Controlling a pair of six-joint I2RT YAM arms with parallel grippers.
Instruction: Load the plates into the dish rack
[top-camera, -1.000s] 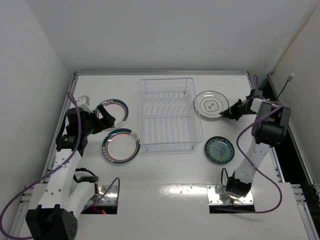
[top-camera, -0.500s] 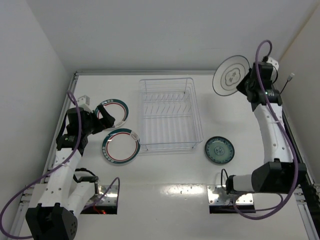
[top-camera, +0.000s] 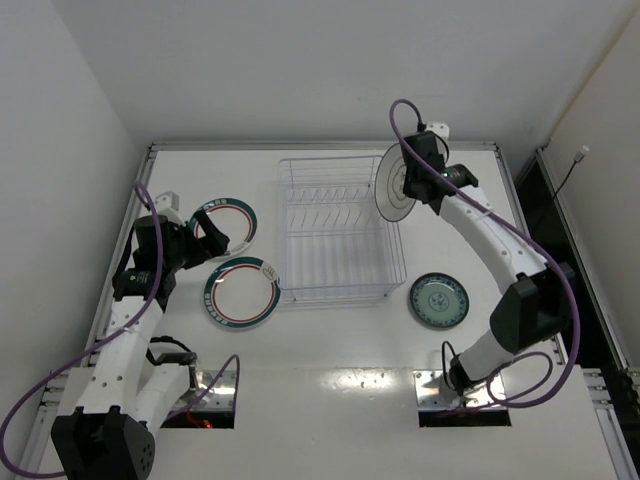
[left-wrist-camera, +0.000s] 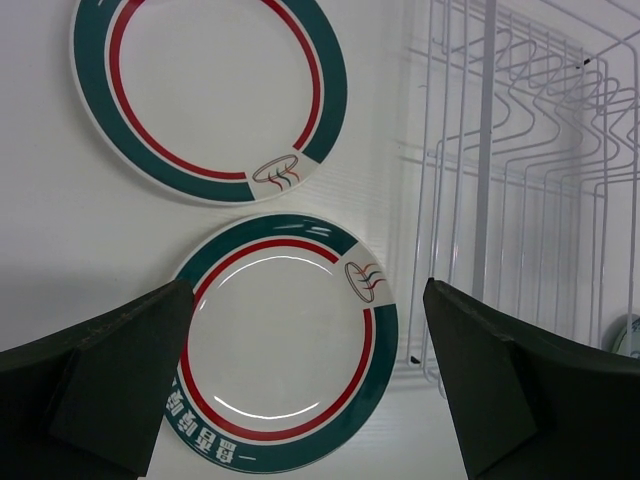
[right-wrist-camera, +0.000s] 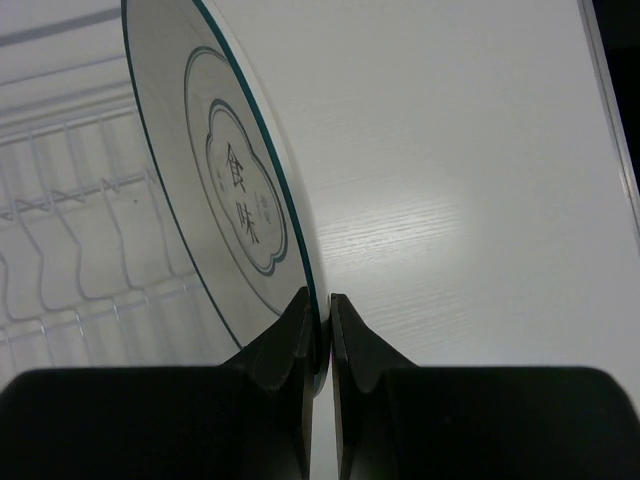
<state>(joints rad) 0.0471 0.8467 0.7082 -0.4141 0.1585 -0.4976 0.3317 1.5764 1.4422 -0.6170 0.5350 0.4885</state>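
Observation:
My right gripper (top-camera: 425, 182) is shut on the rim of the pale greyish-white plate (top-camera: 396, 183) and holds it upright in the air over the right edge of the white dish rack (top-camera: 336, 228). In the right wrist view the plate (right-wrist-camera: 230, 190) stands edge-on between my fingers, with the rack's tines (right-wrist-camera: 70, 230) to its left. Two green-rimmed plates (top-camera: 241, 292) (top-camera: 228, 224) lie flat left of the rack. My left gripper (top-camera: 213, 227) is open above them; the left wrist view shows both plates (left-wrist-camera: 285, 345) (left-wrist-camera: 208, 92). The teal plate (top-camera: 438, 299) lies flat right of the rack.
White walls close in the table on the left, back and right. The arm bases and their purple cables sit at the near edge.
My right arm lifted the greyish-white plate off the table at the right, swung it up and then left, and now holds it upright over the rack's right edge. The left arm has not moved.

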